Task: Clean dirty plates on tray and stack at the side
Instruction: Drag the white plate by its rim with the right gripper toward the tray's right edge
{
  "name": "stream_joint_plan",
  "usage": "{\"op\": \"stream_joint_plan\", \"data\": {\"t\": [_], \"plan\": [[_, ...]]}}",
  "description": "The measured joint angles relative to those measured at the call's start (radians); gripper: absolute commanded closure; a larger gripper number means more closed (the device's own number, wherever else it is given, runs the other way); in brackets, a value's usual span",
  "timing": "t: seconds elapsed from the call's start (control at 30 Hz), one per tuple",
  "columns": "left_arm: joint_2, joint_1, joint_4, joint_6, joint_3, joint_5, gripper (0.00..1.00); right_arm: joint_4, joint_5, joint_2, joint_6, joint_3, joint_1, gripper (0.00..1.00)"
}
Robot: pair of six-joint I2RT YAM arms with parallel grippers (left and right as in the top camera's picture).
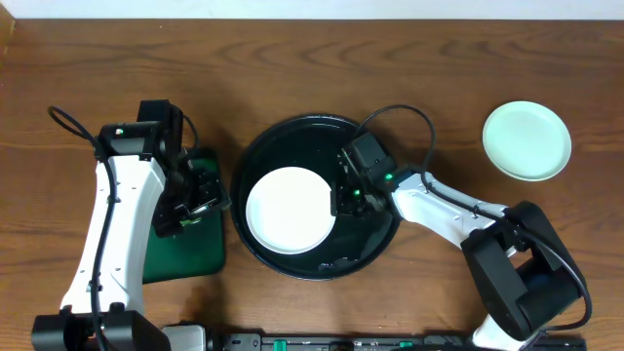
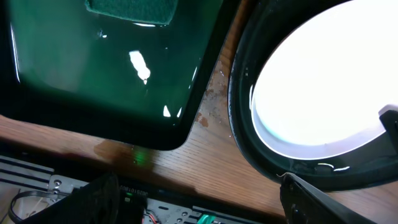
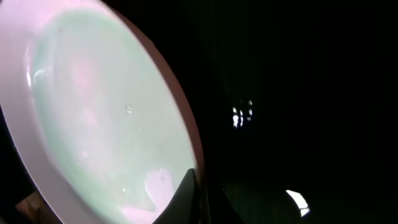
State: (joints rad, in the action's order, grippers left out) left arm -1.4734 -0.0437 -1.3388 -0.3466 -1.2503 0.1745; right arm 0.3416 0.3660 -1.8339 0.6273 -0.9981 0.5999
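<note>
Sitting in the near-left part of the black tray [image 1: 314,144], the white plate [image 1: 291,210] lies flat, its left edge close to the tray rim. Tray is mid-counter [image 1: 439,58]. Right claw [image 1: 343,200] is down inside the tray at the plate's right edge, jaws together. In the right wrist view one dark finger [image 3: 184,198] overlaps the plate rim, but I cannot tell if the rim is actually pinched. In that view the plate looks pale green and wet, with small droplets on it.

Second plate, mint-green [image 1: 526,141], sits alone on the counter far right, well apart from the tray and touching nothing.

Left claw [image 1: 202,193] hangs over the far-right part of the dark green rectangular tray [image 1: 190,255], just left of the black tray, jaws wide apart with nothing between them. Left wrist view shows a green pad [image 2: 130,9] lying in the green tray, a narrow strip of bare wood between the two trays with a few wet specks [image 2: 209,116], and the black tray's rim near the green tray's corner, not touching.

Right arm's black cable [image 1: 414,112] loops above the tray's far-right rim. The right arm crosses that side of the tray and covers part of the rim there.
</note>
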Motion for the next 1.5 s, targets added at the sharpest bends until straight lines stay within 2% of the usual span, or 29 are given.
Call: {"op": "stream_joint_plan", "data": {"t": [0.27,0.57,0.6,0.67,0.7,0.77,0.87,0.93,1.0,1.03,1.17,1.3,1.37,1.5], "plan": [[0.0,0.0,-0.004,0.0,0.0,0.0,0.17,0.002,-0.095,0.028,-0.069,0.0,0.0,0.99],[0.0,0.0,-0.005,0.0,0.0,0.0,0.17,0.092,-0.309,0.265,-0.195,0.0,0.001,0.99],[0.0,0.0,-0.004,0.0,0.0,0.0,0.17,0.105,-0.321,0.286,-0.205,0.0,0.001,0.95],[0.0,0.0,-0.004,0.0,0.0,0.0,0.17,0.138,-0.34,0.319,-0.187,0.0,0.001,0.3],[0.0,0.0,-0.004,0.0,0.0,0.0,0.17,0.166,-0.346,0.33,-0.156,-0.002,0.001,0.26],[0.0,0.0,-0.005,0.0,0.0,0.0,0.17,0.235,-0.352,0.337,-0.049,-0.003,0.001,0.3],[0.0,0.0,-0.005,0.0,0.0,0.0,0.17,0.319,-0.332,0.322,0.165,0.001,0.002,0.14],[0.0,0.0,-0.004,0.0,0.0,0.0,0.17,0.301,-0.309,0.298,0.266,0.001,0.006,0.18],[0.0,0.0,-0.005,0.0,0.0,0.0,0.17,0.251,-0.283,0.266,0.328,0.001,0.015,0.32],[0.0,0.0,-0.005,0.0,0.0,0.0,0.17,0.228,-0.274,0.251,0.352,0.001,0.023,0.34],[0.0,0.0,-0.008,0.0,0.0,0.001,0.17,0.14,-0.23,0.176,0.428,0.001,0.061,0.37],[0.0,0.0,-0.009,0.0,0.0,0.001,0.17,0.121,-0.204,0.099,0.505,0.001,0.094,0.37],[0.0,0.0,-0.009,0.0,0.0,0.001,0.17,0.108,-0.196,0.058,0.539,0.001,0.107,0.45],[0.0,0.0,-0.009,0.0,0.0,0.001,0.17,0.053,-0.175,0.026,0.578,-0.003,0.114,0.67]]}}
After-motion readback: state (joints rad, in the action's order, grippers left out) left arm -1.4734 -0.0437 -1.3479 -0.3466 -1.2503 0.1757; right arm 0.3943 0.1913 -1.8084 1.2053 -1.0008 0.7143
